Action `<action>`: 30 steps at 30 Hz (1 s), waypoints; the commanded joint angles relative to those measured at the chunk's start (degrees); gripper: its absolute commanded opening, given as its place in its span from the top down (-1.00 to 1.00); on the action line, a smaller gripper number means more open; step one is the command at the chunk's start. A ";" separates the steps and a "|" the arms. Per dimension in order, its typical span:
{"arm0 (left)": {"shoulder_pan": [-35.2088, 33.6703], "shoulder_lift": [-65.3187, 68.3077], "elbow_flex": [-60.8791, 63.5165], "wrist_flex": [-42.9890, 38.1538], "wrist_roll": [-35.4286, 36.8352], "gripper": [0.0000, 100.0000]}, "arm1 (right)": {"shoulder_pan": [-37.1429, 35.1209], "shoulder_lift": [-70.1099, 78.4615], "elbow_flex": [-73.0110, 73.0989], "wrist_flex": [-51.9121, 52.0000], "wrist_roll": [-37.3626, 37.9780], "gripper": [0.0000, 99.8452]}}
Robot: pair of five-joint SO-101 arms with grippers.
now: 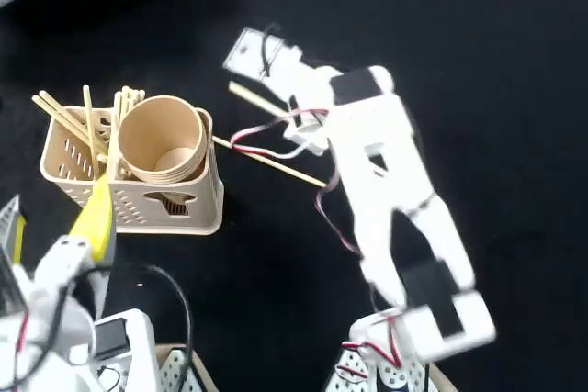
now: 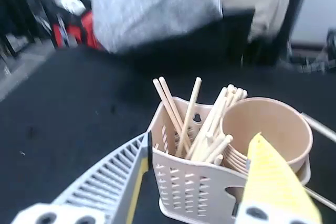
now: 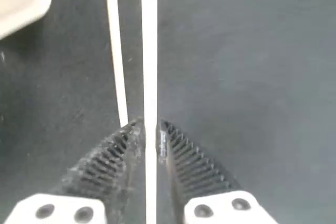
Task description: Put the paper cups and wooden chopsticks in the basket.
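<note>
Right gripper [image 3: 150, 127] pinched on chopstick [image 3: 149, 51] mid-table, right of basket [image 1: 138, 204]; second chopstick [image 3: 115, 51] just beside. Left gripper [image 2: 202, 137] spread, empty, at basket's near side. Risks: thin stick pivots or slips in pinch; neighbour gets dragged; tip snags paper cups [image 1: 161, 135] crowding basket.

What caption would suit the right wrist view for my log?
The right tool clamps one pale wooden chopstick, with a second pale chopstick lying beside it on the black table.

Matt black cloth-like table [image 1: 496, 89], smooth beige perforated plastic basket [image 1: 138, 207], matt tan paper cups [image 1: 161, 130], pale bare wooden chopsticks [image 1: 271, 162], ridged black plastic fingers [image 3: 184, 156] on the right gripper [image 3: 150, 127]
</note>
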 commanded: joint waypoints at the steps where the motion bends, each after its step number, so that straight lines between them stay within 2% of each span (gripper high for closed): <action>1: -3.65 -8.35 4.44 -1.14 0.44 0.41 | 0.44 -15.69 0.31 -1.85 -10.55 0.98; 7: -12.18 -25.23 19.74 -7.82 0.35 0.41 | -1.23 -33.01 0.40 -9.41 -30.51 0.98; 9: -15.34 -29.45 27.38 -10.90 0.35 0.41 | -4.31 -36.97 0.40 -11.87 -33.93 0.97; 12: -20.00 -27.69 36.09 -13.89 0.00 0.41 | -12.31 -40.31 0.40 -16.00 -38.68 0.97; 16: -25.36 -25.85 44.79 -17.32 0.00 0.41 | -20.22 -40.22 1.45 -20.92 -36.84 0.97; 19: -30.11 -25.76 49.71 -19.69 -0.09 0.41 | -24.26 -39.08 6.99 -30.86 -30.86 0.98; 22: -35.47 -25.76 56.48 -23.56 -0.53 0.41 | -25.32 -37.58 14.64 -42.99 -26.64 0.98; 24: -37.49 -25.76 62.29 -26.81 -2.99 0.41 | -24.88 -36.18 17.80 -50.99 -26.29 0.98; 27: -37.85 -25.76 69.67 -28.75 -5.01 0.41 | -24.44 -33.27 18.51 -55.12 -26.99 0.98; 30: -37.76 -25.76 73.71 -28.84 -5.80 0.41 | -26.29 -29.32 18.86 -62.95 -35.25 0.98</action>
